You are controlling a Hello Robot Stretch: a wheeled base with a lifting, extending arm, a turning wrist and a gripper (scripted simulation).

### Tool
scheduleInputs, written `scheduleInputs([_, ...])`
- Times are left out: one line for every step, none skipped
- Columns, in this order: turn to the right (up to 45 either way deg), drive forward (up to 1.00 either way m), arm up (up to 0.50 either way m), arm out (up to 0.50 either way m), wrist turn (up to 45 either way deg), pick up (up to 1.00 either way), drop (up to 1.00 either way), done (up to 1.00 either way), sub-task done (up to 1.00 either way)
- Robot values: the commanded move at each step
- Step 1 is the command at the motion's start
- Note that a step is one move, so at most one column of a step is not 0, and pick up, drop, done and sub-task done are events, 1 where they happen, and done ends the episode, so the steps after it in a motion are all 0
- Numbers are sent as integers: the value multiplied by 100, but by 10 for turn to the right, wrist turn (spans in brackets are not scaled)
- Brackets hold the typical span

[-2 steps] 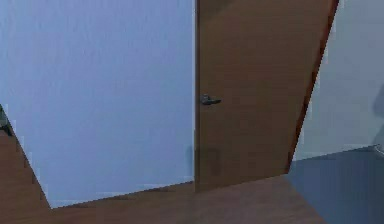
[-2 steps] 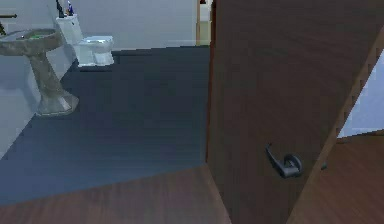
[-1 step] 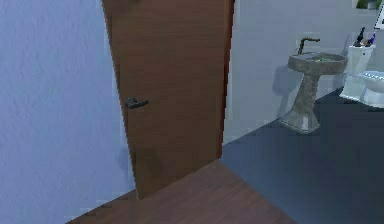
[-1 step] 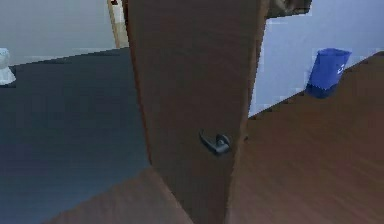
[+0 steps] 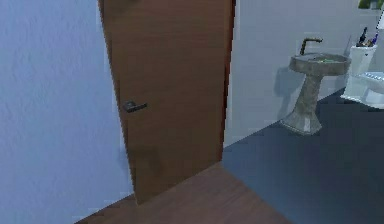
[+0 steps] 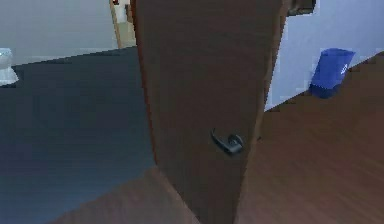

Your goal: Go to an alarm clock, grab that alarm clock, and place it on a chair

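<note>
Evidently the brown door [image 5: 170, 90] stands swung aside, leaving a way through toward the pedestal sink [image 5: 320, 64], while the tool's state cannot be told.

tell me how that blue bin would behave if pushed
The blue bin looks open-topped, so probably light. It stands on smooth wood floor, so it would likely slide; taller than wide, it might tip if pushed high.

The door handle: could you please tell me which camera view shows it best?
The arm side view: the door handle looks large on the brown door, its lever shape plain. The forward view shows it smaller.
</note>
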Motion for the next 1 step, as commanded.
scheduleInputs([450, 0, 0, 0, 0, 0, 0, 0, 0])
